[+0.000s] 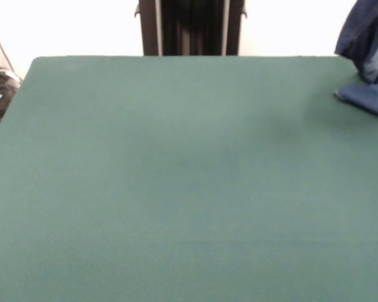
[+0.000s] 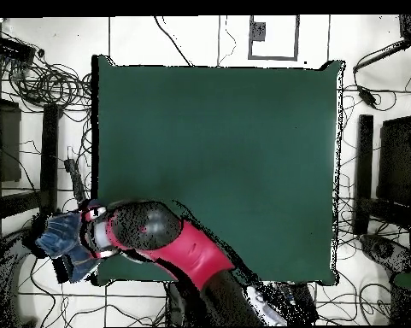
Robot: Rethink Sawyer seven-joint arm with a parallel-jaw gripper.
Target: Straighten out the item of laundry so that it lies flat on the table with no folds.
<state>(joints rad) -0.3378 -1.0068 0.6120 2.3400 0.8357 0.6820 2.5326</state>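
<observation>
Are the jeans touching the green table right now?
Not touching. In the front view, the lower part of the jeans hangs clear of the table at its far right corner, with the rest lifted above.

A: What does the arm [image 2: 170, 243] look like from overhead?

B: Thick and rounded. The long link is bright red, running into a black shoulder section near the base.

A: And the far end?

B: A bulbous black joint housing [image 2: 147, 224], glossy with pale highlights, then a narrower red-and-black wrist [image 2: 102, 232] ringed by a light band.

A: From the front?

B: Only the dark pedestal column [image 1: 192, 27] with grey vertical edges.
</observation>
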